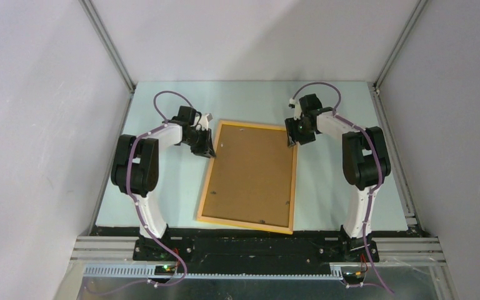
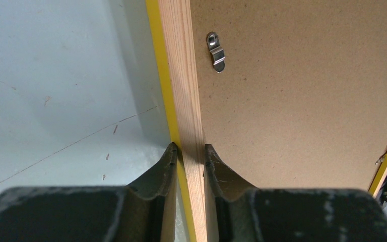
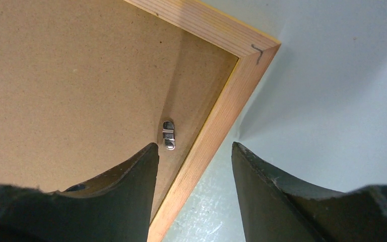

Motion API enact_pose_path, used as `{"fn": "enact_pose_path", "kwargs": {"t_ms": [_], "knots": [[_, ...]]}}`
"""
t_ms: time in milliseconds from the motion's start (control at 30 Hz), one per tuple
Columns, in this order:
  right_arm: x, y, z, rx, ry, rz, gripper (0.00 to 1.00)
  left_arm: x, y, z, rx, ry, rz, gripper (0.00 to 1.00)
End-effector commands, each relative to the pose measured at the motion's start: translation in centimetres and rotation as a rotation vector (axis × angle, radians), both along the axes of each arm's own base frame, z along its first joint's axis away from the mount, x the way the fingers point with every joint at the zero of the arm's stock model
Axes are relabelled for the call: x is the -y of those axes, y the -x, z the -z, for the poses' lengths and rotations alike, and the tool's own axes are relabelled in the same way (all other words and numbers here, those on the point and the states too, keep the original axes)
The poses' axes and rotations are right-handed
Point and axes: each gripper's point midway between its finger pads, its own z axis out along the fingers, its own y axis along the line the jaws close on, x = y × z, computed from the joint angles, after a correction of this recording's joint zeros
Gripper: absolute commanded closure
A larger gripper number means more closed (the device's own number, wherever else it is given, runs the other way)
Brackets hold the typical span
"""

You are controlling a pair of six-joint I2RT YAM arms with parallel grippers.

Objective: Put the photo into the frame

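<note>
Left jaws pinching frame (image 2: 181, 75) rail; right jaws spread astride opposite rail.

Thin rectangular wooden frame (image 2: 184, 75): back face is bare pale softwood, straight grain visible, unvarnished; outer edge has an even coat of yellow paint.
Brown rectangular backing board (image 2: 292, 101): pressed fibreboard, matt, finely speckled.
Small metal turn clip (image 2: 216, 52): bright, polished.
Pale blue-green tabletop (image 2: 55, 91): smooth, slight sheen, fine scratches.
Dark fingers (image 2: 156, 186) of left gripper (image 2: 189, 151): matt, scuffed; rubber or plastic undetermined.
</note>
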Motion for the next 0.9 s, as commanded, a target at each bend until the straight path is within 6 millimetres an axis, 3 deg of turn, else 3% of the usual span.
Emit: {"fn": "enact_pose_path", "kwargs": {"t_ms": [0,433,867], "knots": [[-1.0,-1.2,-0.5,0.026,-0.018,0.000,0.41,1.3,1.7,0.1,-0.064,0.042,0.045,1.00],[-1.3,-2.3,-0.1,0.005,0.014,0.036,0.50,1.3,1.6,0.0,-0.061,0.043,0.044,1.00],[-0.7,-1.0,-0.4,-0.023,-0.034,-0.032,0.67,1.2,1.6,-0.1,-0.060,0.043,0.041,1.00]]}}
